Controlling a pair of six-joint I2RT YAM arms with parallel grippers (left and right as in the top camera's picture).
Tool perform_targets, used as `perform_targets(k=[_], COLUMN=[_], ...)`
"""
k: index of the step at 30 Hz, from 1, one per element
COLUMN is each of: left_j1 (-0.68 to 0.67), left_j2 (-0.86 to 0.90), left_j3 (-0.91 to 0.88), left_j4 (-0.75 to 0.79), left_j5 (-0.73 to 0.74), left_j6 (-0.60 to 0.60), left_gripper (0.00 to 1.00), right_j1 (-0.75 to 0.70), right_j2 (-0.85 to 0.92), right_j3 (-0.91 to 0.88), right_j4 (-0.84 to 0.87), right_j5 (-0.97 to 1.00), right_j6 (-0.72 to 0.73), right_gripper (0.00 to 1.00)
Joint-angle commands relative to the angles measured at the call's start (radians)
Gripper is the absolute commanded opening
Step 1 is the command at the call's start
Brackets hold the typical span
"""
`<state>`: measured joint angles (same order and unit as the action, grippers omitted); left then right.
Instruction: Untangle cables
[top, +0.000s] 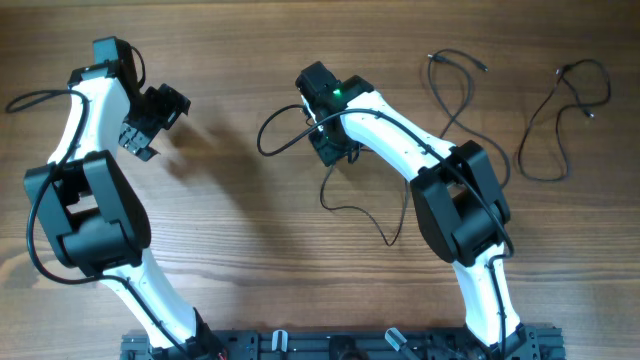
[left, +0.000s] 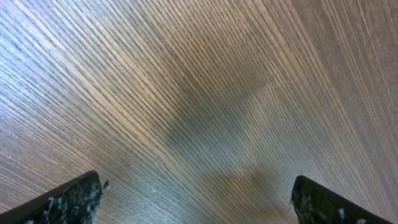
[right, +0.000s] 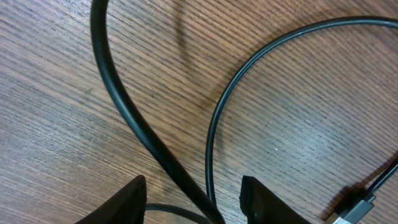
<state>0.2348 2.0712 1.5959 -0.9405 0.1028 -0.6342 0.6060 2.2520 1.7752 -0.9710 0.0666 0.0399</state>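
Three thin black cables lie apart on the wooden table. One cable (top: 261, 140) loops at the centre under my right gripper (top: 328, 150). A second cable (top: 455, 55) sits at the back right, and a third cable (top: 522, 150) at the far right. In the right wrist view my right gripper (right: 193, 183) stands open low over the wood. A thin strand (right: 214, 118) and a thicker-looking strand (right: 118, 93) run between its fingers unpinched, with a plug end (right: 351, 210) beside them. My left gripper (top: 155, 120) is wide open at the back left, with only bare wood between its fingers (left: 74, 199).
The table (top: 230, 230) is brown wood grain. Both arm bases stand at the front edge, with a black rail (top: 330, 345) along it. My left arm's own thick wire (top: 30, 100) hangs out toward the left edge.
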Motion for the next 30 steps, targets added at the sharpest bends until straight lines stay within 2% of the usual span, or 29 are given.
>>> perform_targets(k=[1, 24, 26, 29, 30], left_j1=[-0.004, -0.004, -0.004, -0.004, -0.004], left_j2=[0.003, 0.003, 0.003, 0.003, 0.003], left_j3=[-0.008, -0.008, -0.008, -0.008, -0.008], left_j4=[0.002, 0.002, 0.001, 0.002, 0.002], left_j5=[-0.006, -0.006, -0.006, -0.006, -0.006], left_j6=[-0.002, -0.002, -0.002, -0.002, -0.002], left_gripper=[1.0, 1.0, 1.0, 1.0, 1.0], right_j1=[-0.003, -0.005, -0.005, -0.005, -0.005], right_j2=[0.017, 0.046, 0.058, 0.064, 0.064], right_j3=[-0.004, -0.004, -0.004, -0.004, -0.004], right_j4=[0.018, 0.016, 0.018, 0.018, 0.018], right_j5=[0.041, 0.05, 0.049, 0.049, 0.049], right_j6=[-0.01, -0.013, -0.013, -0.013, -0.013], right_gripper=[0.47, 0.4, 0.34, 0.2, 0.12])
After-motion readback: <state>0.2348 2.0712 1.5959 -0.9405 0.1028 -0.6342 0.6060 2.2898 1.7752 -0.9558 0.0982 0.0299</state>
